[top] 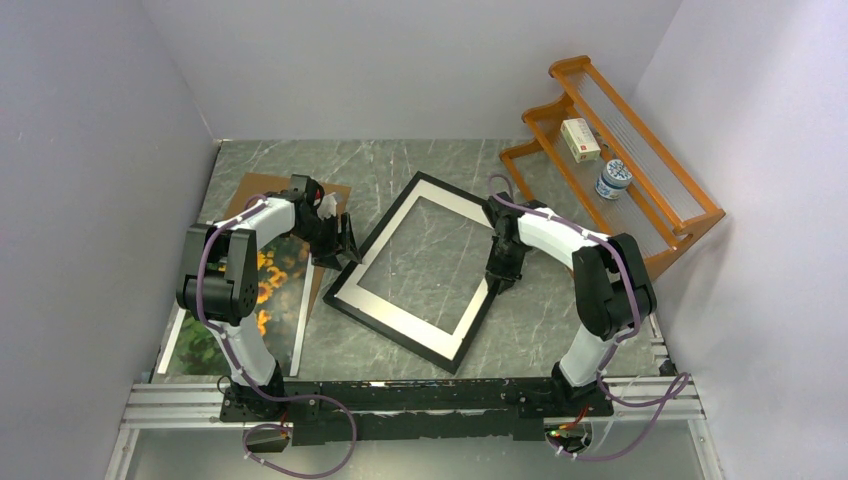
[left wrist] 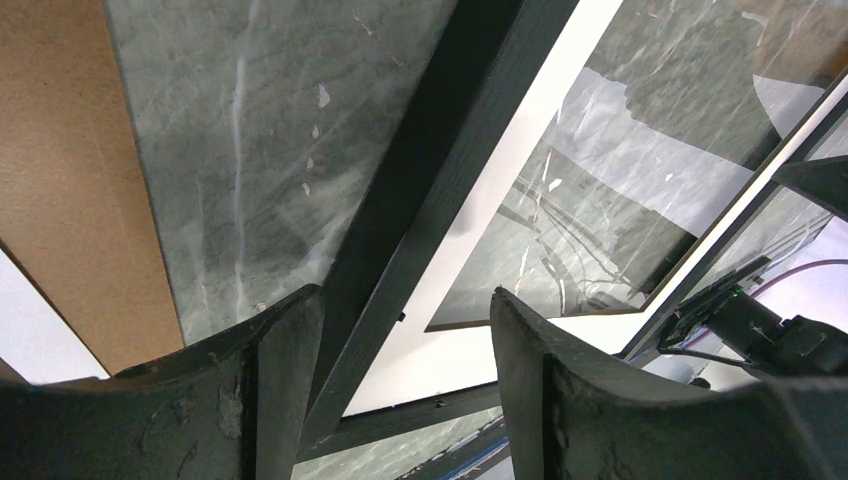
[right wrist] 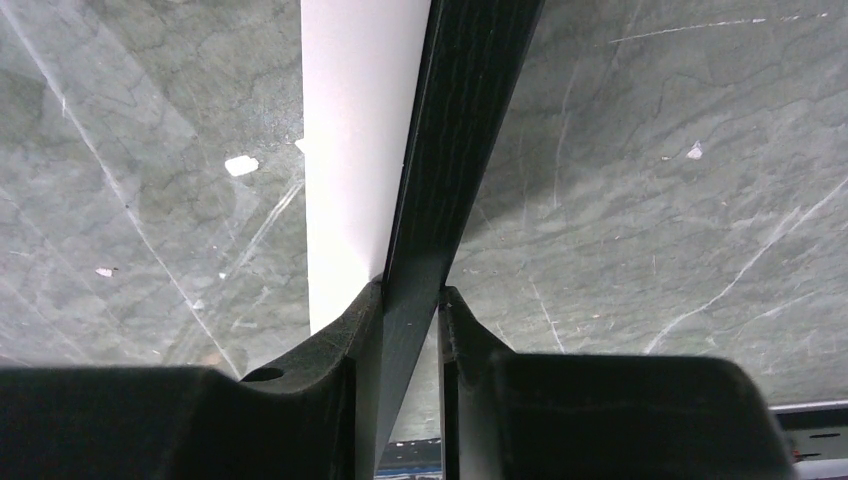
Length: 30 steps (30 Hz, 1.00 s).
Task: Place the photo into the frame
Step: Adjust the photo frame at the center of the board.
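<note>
Marble table carries the frame. My right gripper pinches the frame's right edge, likely to steady it; my left gripper straddles its left edge, spread. Left of the frame lies the photo, not yet inserted.

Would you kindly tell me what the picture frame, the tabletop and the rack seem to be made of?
The frame: matt black rim with fine ridges, likely painted wood or plastic. The tabletop: grey-green veined stone look, perhaps marble-pattern laminate. The rack: glossy orange wood, probably varnished.
</note>
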Motion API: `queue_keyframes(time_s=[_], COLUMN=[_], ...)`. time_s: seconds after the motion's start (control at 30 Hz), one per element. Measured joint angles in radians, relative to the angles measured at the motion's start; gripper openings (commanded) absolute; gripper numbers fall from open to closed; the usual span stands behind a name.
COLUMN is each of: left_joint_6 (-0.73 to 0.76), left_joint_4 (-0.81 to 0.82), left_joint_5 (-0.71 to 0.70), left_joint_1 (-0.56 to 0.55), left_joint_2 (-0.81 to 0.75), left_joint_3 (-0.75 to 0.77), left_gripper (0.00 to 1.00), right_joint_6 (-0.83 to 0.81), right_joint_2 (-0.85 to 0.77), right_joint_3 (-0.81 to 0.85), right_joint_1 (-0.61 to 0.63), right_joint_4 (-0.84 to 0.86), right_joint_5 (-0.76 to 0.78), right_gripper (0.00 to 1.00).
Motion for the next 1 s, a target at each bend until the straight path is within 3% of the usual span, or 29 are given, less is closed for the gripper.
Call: queue_keyframes(time_s=[0.27,0.53,0.73,0.8,0.87,0.93,1.0], left_joint_6=[0.000,-0.011,-0.028,-0.034,-0.037,-0.045,-0.055], left_joint_4=[0.000,0.029,0.060,0.068,0.074,0.077,0.077], left_joint_5=[0.000,0.000,-0.023,-0.035,-0.043,-0.045,-0.046], left_joint_1=[0.000,0.000,0.006,0.006,0.006,0.005,0.004], left_joint_2=[0.000,0.000,-0.016,-0.030,-0.041,-0.050,-0.060], left_joint_3=[0.000,-0.033,-0.077,-0.088,-0.096,-0.099,-0.099], left_gripper=[0.66,0.66,0.66,0.66,0.67,0.68,0.68], right_joint_6=[-0.035,-0.139,-0.224,-0.248,-0.266,-0.279,-0.278], right_joint_2=[-0.007,-0.076,-0.031,0.003,0.043,0.074,0.085], right_joint_3=[-0.013,-0.106,-0.077,-0.039,0.013,0.055,0.079], right_joint_1=[-0.006,-0.036,-0.081,-0.093,-0.100,-0.100,-0.100], right_joint_4=[0.022,0.169,0.242,0.248,0.248,0.266,0.283], right_joint_5=[-0.031,-0.121,-0.211,-0.227,-0.228,-0.220,-0.208], right_gripper=[0.00,0.00,0.00,0.29,0.49,0.63,0.69])
